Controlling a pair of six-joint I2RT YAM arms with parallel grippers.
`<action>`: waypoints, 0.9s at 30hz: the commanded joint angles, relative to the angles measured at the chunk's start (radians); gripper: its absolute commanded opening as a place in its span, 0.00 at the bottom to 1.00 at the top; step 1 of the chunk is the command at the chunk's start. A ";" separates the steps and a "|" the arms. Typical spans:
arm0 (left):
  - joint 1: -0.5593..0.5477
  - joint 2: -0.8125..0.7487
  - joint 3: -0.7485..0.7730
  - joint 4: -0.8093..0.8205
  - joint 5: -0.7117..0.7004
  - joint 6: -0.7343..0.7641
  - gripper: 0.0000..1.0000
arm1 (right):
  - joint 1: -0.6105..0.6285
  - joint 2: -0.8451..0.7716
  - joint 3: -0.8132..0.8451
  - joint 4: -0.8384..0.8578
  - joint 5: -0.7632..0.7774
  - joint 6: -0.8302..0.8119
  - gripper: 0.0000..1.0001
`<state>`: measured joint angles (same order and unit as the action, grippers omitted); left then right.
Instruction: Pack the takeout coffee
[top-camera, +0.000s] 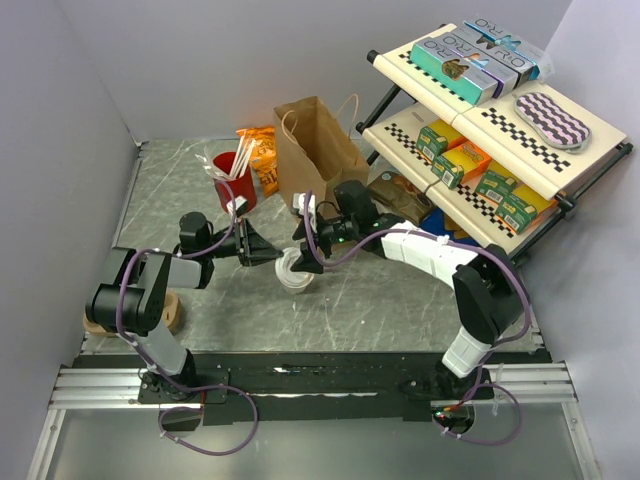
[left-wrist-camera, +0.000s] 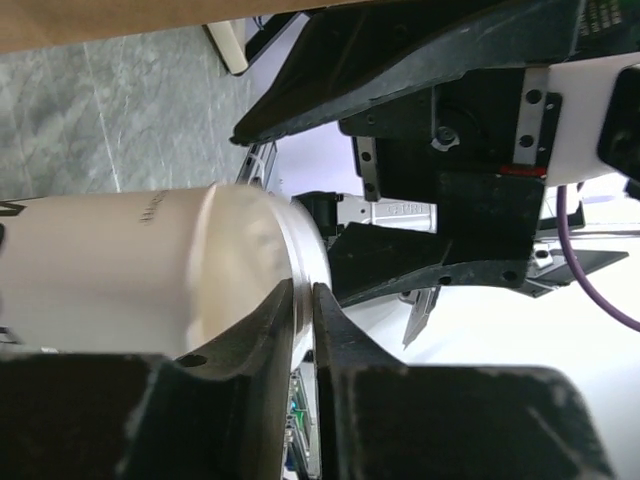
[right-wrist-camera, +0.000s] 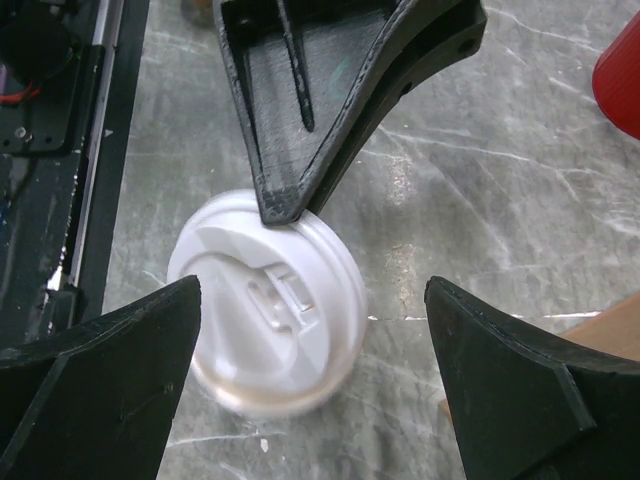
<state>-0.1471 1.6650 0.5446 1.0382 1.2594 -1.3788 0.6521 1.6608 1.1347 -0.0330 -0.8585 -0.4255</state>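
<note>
Right wrist view: right end effector (right-wrist-camera: 312, 300) gapes around white domed-lid paper cup (right-wrist-camera: 265, 320); left end effector (right-wrist-camera: 280, 205), nearly together, meets its rim; grip unclear.

The takeout coffee (left-wrist-camera: 110, 270) touches the left end effector (left-wrist-camera: 304, 335) at its lid rim.

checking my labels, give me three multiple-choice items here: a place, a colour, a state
1. Where is the small white paper cup with domed lid? A in the brown paper bag; B on the grey marbled table, between the left gripper and right gripper; C on the shelf.
2. The cup holding white sticks is: A red; B blue; C green.
3. The right gripper is: A shut on the cup; B shut empty; C open around the cup.
B, top view shows it there; A, plainly red; C, fingers apart either side of the lid.
</note>
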 joint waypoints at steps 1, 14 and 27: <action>0.004 -0.034 0.014 -0.041 0.006 0.055 0.22 | -0.002 0.017 0.054 0.054 -0.019 0.050 0.98; 0.009 -0.053 0.029 -0.185 -0.003 0.152 0.39 | -0.002 0.040 0.074 0.038 -0.022 0.074 0.95; 0.017 -0.090 0.067 -0.400 -0.025 0.311 0.50 | 0.009 0.051 0.086 -0.002 -0.011 0.068 0.95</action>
<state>-0.1341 1.6005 0.5716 0.7078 1.2434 -1.1419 0.6521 1.6928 1.1667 -0.0380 -0.8581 -0.3557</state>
